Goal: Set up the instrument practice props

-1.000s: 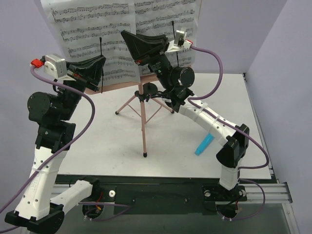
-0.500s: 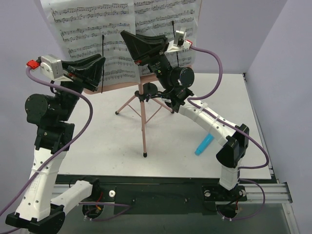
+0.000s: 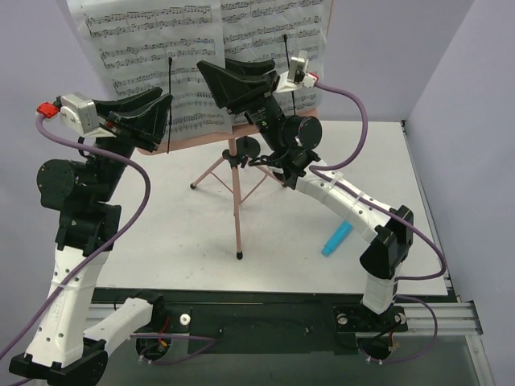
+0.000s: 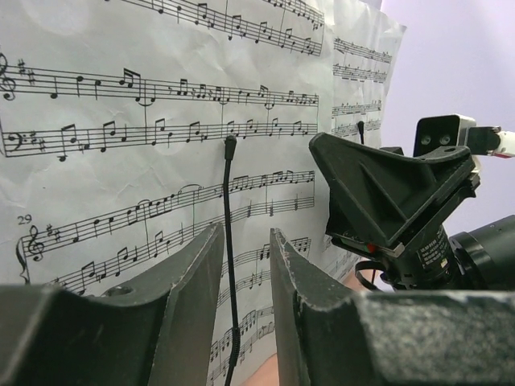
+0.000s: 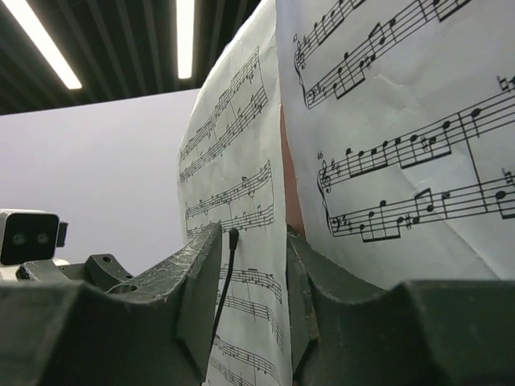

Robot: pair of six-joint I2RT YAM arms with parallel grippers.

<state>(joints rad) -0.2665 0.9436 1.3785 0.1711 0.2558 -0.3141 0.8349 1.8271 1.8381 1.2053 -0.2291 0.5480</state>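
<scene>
My left fingers (image 4: 185, 297) and right fingers (image 5: 197, 297) have just parted narrowly, freeing the left wire page-holder against the pages (image 4: 121, 121) on the music stand (image 3: 236, 205); setup seems complete.

Both arms (image 3: 346, 205) have white links (image 3: 68, 293), black joints (image 3: 60, 178) and purple cables (image 3: 150, 189).

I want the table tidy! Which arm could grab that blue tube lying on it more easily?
Probably the right arm. The blue tube lies on the table just beside its lower section, on its side of the pink tripod. The left arm stands across the tripod from it.
</scene>
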